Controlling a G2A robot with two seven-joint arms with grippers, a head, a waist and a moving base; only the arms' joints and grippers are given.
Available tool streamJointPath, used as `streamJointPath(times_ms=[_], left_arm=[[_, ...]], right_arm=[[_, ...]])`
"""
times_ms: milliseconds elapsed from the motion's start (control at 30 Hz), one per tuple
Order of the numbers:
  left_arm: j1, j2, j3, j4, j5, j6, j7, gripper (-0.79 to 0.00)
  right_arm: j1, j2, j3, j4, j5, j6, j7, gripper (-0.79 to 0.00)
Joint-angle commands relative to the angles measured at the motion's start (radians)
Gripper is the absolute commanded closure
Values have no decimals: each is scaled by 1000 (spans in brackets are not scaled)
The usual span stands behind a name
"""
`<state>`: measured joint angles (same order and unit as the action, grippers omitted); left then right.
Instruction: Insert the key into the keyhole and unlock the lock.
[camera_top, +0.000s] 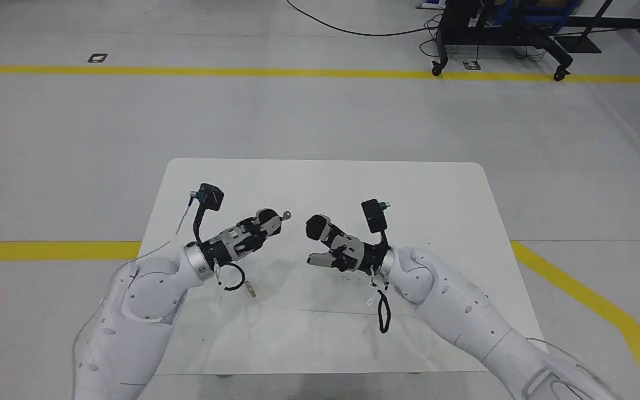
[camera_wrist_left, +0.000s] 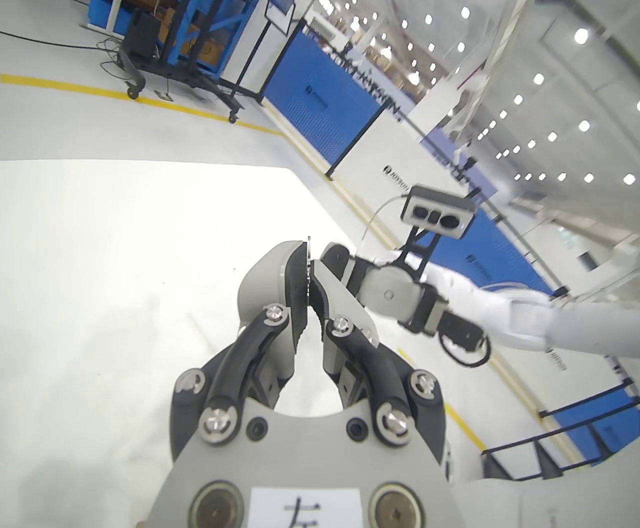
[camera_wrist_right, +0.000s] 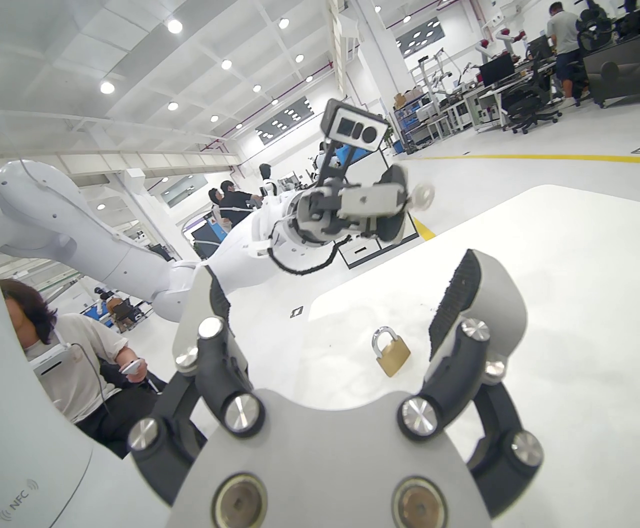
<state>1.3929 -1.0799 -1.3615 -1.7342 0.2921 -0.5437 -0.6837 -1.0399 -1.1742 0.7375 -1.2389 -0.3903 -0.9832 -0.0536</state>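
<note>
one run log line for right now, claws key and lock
left claw: shut on key | right claw: open, empty | padlock: lying on table, key not inserted

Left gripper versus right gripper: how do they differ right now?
The left gripper is shut on the key; the right gripper is open and holds nothing. The left gripper has the right gripper just ahead of it; the right gripper has the padlock ahead of it, lying on the table and untouched. Both hover over the white table, tips facing each other.
</note>
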Motion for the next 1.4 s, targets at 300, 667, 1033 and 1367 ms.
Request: streamJointPath(times_ms=[300, 667, 1033, 1367], left_arm=[[-73, 20, 75, 26, -70, -139, -297, 0], [-84, 28, 126, 19, -44, -152, -302, 0], [-84, 40, 135, 11, -44, -159, -279, 0], [-81, 49, 140, 5, -32, -149, -253, 0]], right_arm=[[-58, 73, 91, -52, 174, 77, 406, -785], [-62, 83, 90, -104, 265, 102, 557, -265], [-58, 79, 82, -104, 285, 114, 603, -191], [-69, 84, 84, -109, 337, 75, 655, 0]])
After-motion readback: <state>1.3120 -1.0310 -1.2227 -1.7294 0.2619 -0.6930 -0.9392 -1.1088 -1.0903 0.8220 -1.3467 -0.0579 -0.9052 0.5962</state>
